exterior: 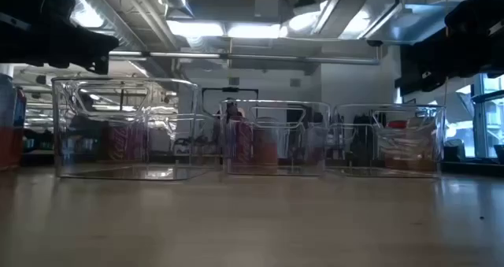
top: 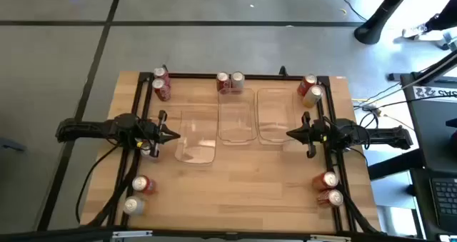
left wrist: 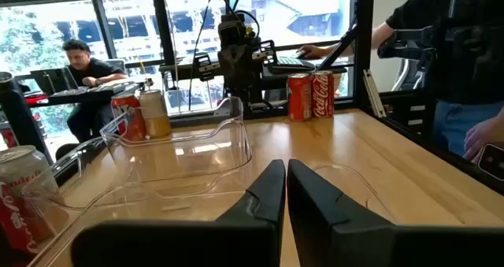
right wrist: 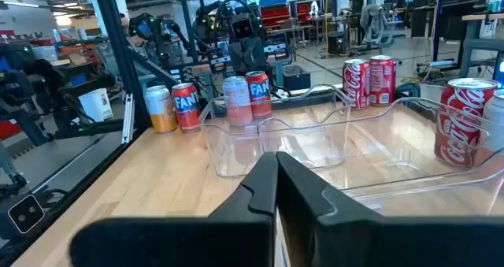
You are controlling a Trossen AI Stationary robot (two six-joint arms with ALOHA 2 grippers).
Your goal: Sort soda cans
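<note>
Clear plastic trays (top: 238, 121), three in a row mid-table, look empty from above, so sorting seems unstarted; soda cans (top: 230, 83) sit in pairs: far left, far middle, far right, near left, near right, two by the left gripper (top: 171, 135), twelve countable. The right gripper (top: 293, 133) faces it. Level view: trays hold nothing. Left wrist: fingers pressed together, empty. Right wrist: likewise closed, holding nothing
</note>
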